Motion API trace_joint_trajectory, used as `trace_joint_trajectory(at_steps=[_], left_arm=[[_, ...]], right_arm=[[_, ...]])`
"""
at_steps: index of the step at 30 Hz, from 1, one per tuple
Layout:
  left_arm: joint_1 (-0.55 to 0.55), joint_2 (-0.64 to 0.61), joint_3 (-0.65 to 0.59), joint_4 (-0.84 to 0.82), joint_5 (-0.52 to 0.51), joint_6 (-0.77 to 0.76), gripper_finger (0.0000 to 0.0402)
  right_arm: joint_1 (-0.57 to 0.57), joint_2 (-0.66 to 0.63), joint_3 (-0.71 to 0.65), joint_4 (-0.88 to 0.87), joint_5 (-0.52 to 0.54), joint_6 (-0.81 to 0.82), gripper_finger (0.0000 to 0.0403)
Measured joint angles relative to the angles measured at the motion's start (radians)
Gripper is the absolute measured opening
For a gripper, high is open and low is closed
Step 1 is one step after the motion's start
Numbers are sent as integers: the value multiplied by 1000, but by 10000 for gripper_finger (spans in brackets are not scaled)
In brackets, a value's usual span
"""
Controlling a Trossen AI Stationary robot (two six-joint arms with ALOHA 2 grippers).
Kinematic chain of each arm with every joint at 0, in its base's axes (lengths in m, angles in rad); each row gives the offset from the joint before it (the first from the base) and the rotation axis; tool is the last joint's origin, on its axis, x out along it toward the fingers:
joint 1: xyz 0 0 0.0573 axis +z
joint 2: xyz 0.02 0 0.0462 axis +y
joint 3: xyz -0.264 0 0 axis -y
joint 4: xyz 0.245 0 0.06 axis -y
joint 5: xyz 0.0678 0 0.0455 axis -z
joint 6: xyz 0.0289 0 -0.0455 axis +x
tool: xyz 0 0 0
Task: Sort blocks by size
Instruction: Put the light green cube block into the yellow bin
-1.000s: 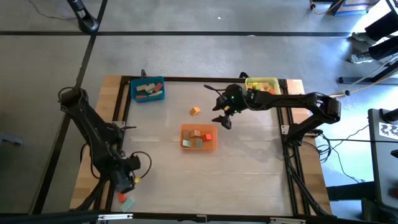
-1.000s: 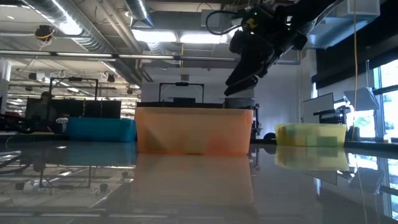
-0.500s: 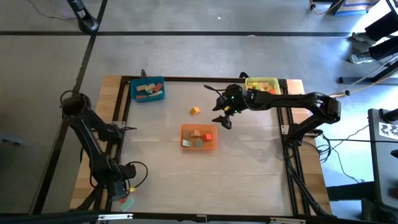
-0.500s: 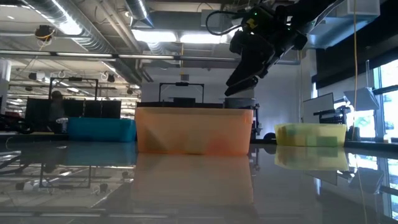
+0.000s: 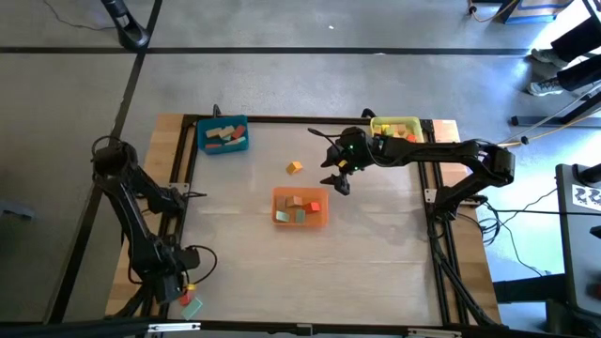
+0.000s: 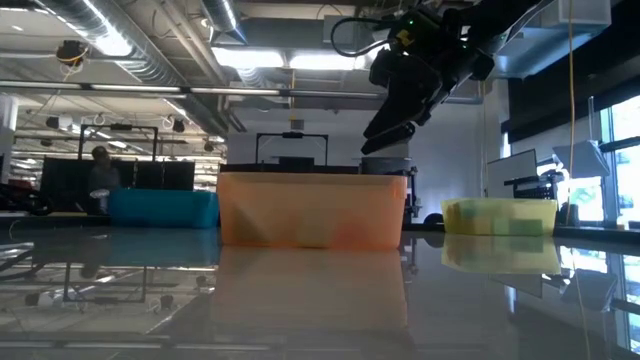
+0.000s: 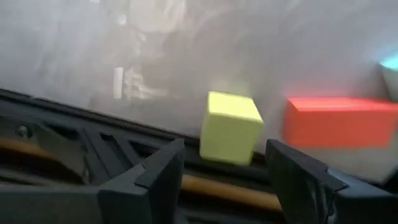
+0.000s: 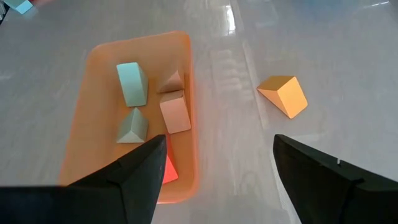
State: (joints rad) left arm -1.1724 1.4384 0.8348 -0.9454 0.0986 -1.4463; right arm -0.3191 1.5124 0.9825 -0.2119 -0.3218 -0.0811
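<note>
Left gripper [image 7: 224, 171] spread empty, yellow block [image 7: 230, 126] just ahead (red block [image 7: 339, 121] beside), right gripper [image 8: 214, 165] gaping above orange tray [image 8: 84, 124]

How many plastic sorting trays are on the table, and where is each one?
3. Blue tray at the far left corner, yellow tray at the far right, orange tray near the table's centre. None seems hidden.

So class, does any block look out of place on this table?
Yes: one orange block lies loose on the table between the blue tray and orange tray, and several sit just inside the frame by the left pincer.
</note>
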Motion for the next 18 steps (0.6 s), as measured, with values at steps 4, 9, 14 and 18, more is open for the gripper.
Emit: trace_joint_trajectory(at_steps=[4,9,14,18], left_arm=[[-5,2,-67,86,-13,-9,214],[-1,2,-116,157,-19,25,213],[-1,2,-128,171,-13,61,172],[6,2,-128,170,-8,54,114]], right_arm=[[0,0,0,0,0,0,293],[0,0,0,0,-2,0,293],[0,0,0,4,0,0,293],[0,0,0,5,6,0,293]])
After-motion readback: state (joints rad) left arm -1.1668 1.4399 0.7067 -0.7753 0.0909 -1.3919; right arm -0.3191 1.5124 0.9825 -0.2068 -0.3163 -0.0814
